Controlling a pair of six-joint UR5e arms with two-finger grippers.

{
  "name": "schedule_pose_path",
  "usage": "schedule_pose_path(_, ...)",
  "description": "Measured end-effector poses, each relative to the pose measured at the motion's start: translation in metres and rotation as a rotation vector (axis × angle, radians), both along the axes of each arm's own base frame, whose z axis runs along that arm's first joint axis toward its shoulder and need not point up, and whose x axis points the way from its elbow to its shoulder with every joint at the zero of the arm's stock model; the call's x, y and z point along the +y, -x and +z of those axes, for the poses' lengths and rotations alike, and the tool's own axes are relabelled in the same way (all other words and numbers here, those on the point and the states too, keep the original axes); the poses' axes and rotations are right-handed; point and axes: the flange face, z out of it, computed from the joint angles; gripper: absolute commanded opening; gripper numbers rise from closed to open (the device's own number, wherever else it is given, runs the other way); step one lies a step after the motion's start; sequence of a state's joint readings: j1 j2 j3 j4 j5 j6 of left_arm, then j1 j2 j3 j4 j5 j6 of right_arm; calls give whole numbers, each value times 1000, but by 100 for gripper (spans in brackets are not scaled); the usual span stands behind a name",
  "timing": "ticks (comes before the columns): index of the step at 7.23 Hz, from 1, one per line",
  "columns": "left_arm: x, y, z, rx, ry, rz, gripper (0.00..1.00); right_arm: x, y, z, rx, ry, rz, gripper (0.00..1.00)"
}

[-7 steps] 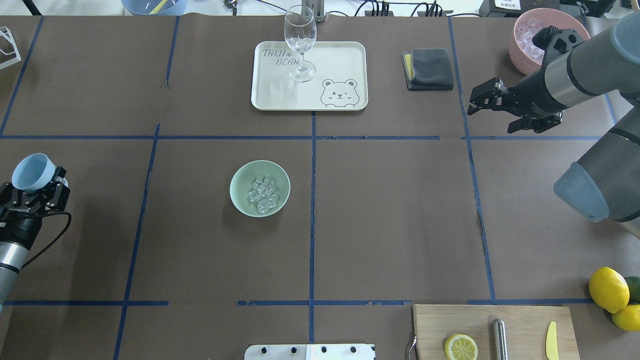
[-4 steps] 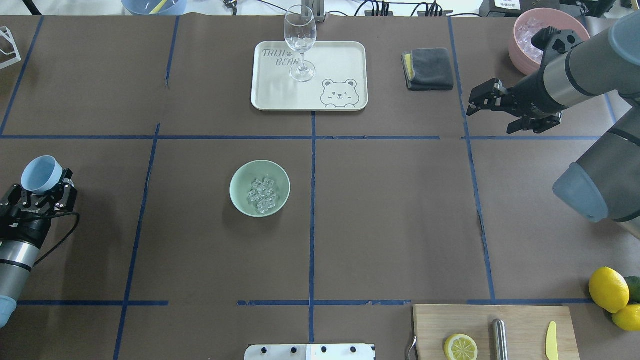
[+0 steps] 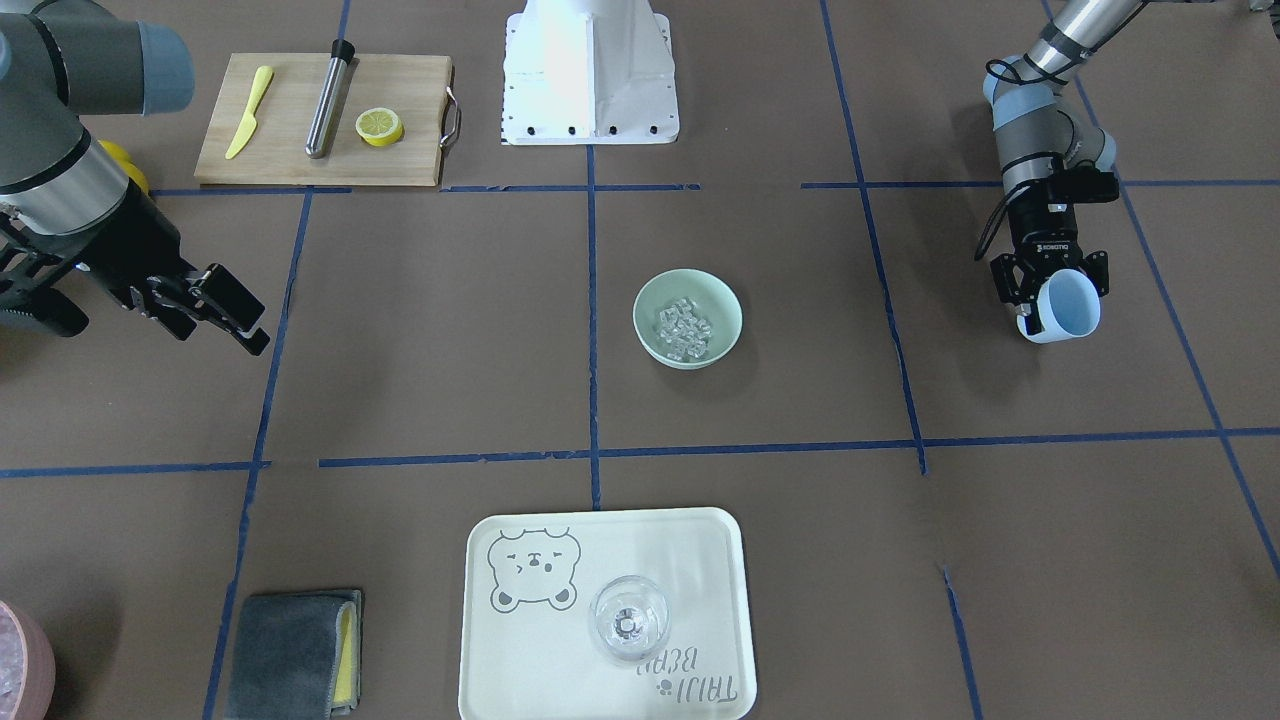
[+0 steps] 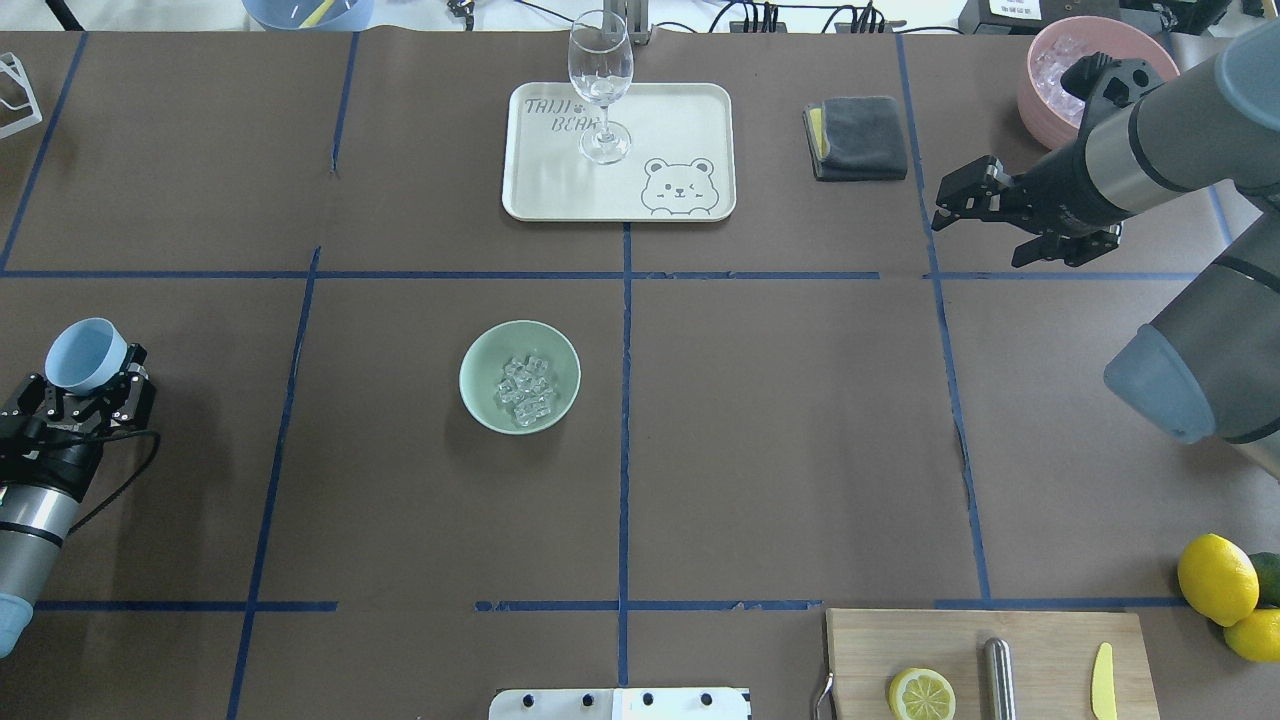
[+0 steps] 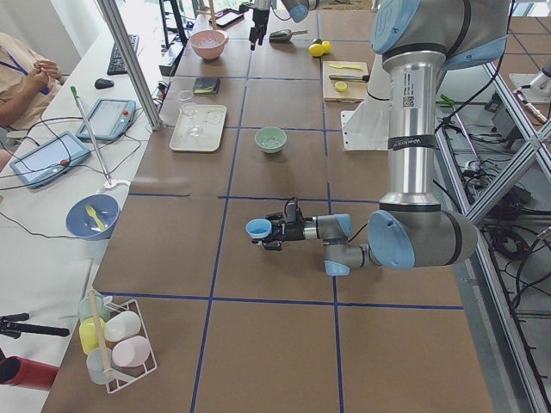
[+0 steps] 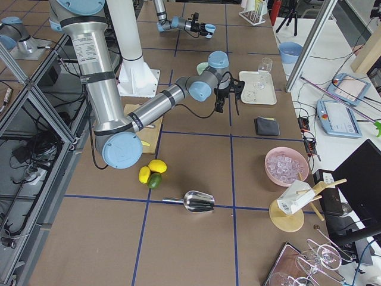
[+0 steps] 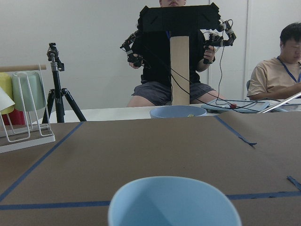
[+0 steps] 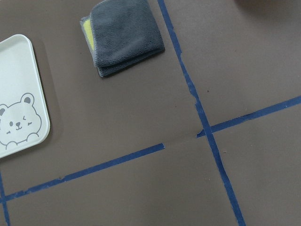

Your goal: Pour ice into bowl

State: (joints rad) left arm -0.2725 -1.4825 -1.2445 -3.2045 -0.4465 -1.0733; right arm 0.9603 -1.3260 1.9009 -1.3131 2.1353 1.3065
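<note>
Overhead exterior: ice [image 4: 525, 390] in bowl [image 4: 474, 366], prob. slippery, light; take bowl by rim. Left gripper [image 4: 86, 378] clamps blue cup [image 4: 84, 356]; right gripper [image 4: 978, 240] spread, empty.

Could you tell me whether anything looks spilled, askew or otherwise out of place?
Nothing stands out. The ice lies wholly inside the bowl, none spilled around it, the glass stands upright on its tray, and the blue cup looks empty.

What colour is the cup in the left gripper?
Pale blue; the small round cup shows best in the exterior front-facing view.
</note>
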Motion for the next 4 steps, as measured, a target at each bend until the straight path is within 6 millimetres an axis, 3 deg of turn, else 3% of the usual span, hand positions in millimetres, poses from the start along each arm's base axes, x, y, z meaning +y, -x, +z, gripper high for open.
schedule_pose_path(1, 1, 0, 2, -3, 2, 5, 63, 0, 0, -1, -1, 1, 1, 100)
schedule_pose_path(2, 3, 0, 4, -7, 6, 18, 94, 0, 0, -2, -3, 1, 2, 100)
schedule_pose_path(4, 8, 0, 8, -17, 16, 49, 100, 0, 0, -4, -7, 0, 3, 100)
